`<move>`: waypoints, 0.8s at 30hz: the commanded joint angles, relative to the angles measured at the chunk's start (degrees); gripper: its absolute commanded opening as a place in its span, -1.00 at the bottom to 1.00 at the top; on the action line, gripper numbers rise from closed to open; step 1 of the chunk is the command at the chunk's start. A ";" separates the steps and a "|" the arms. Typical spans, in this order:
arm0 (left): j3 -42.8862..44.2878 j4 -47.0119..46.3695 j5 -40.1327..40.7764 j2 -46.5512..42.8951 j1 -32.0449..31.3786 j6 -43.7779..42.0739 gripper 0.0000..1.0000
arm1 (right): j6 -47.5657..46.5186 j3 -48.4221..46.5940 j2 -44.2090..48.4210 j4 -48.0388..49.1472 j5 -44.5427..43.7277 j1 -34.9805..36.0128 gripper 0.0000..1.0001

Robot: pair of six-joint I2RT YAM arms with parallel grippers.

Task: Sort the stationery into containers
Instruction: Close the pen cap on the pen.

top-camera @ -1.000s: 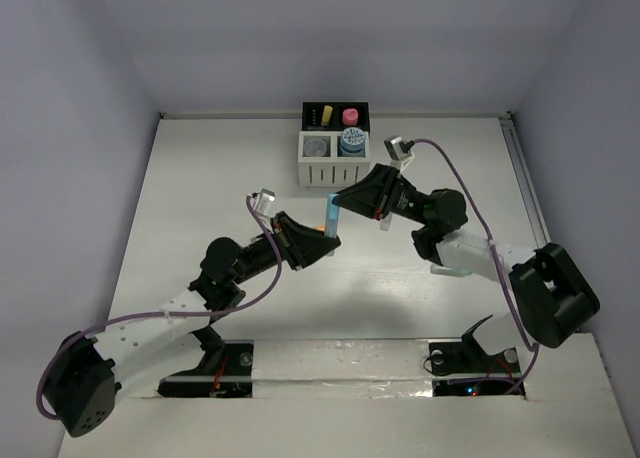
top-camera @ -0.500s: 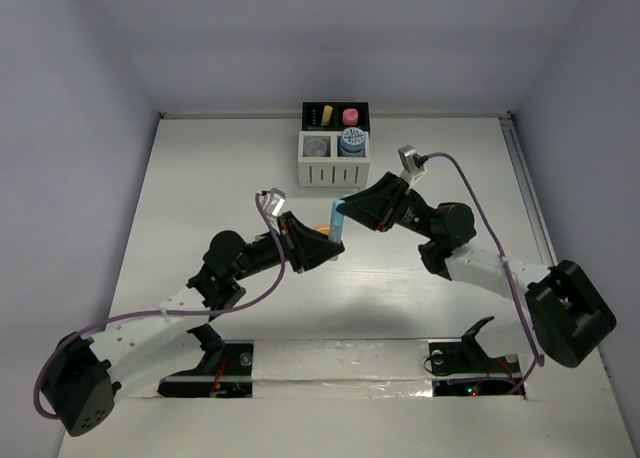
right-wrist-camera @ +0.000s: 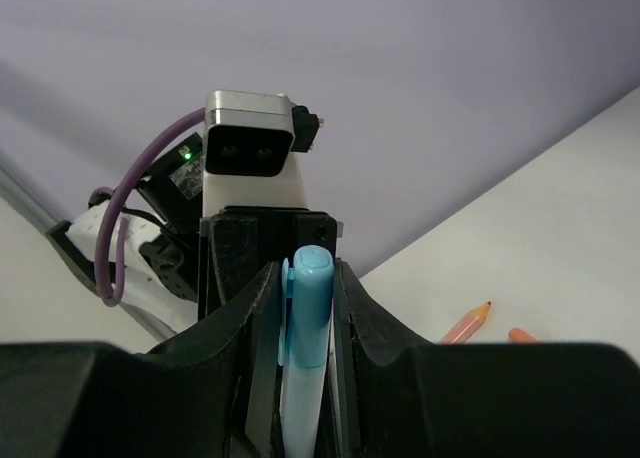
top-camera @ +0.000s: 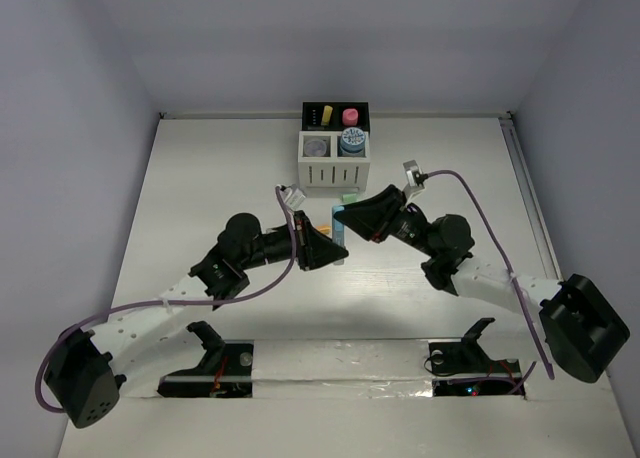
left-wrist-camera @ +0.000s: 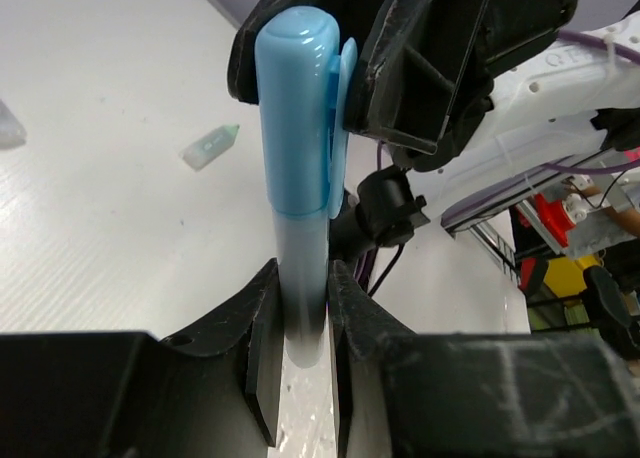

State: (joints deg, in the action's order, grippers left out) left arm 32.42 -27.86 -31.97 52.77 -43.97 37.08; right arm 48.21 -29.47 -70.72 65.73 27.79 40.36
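A light blue pen stands between my two grippers above the middle of the table. My left gripper is shut on its pale barrel. My right gripper is closed around its blue cap end. In the left wrist view the right gripper's fingers flank the cap. The organiser stands at the back. Its white bins hold a blue-white roll and a grey roll. Its black bins hold yellow stubs and a pink stub.
A green stub lies on the table in front of the organiser and a clear tube with a green tip shows in the left wrist view. An orange pencil and an orange stub lie beside the grippers. Purple walls enclose the table.
The right gripper has come down with the pen's cap. The left gripper has moved right with the pen. The two grippers still meet on it.
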 commanded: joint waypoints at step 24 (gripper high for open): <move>17.50 -25.13 -1.51 -2.51 10.04 7.03 -1.00 | -2.15 11.98 -4.87 -13.70 13.87 7.01 -1.00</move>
State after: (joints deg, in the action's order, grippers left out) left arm 37.39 -16.99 -42.35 52.82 -37.58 38.30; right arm 50.30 -24.53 -71.72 72.25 21.15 41.74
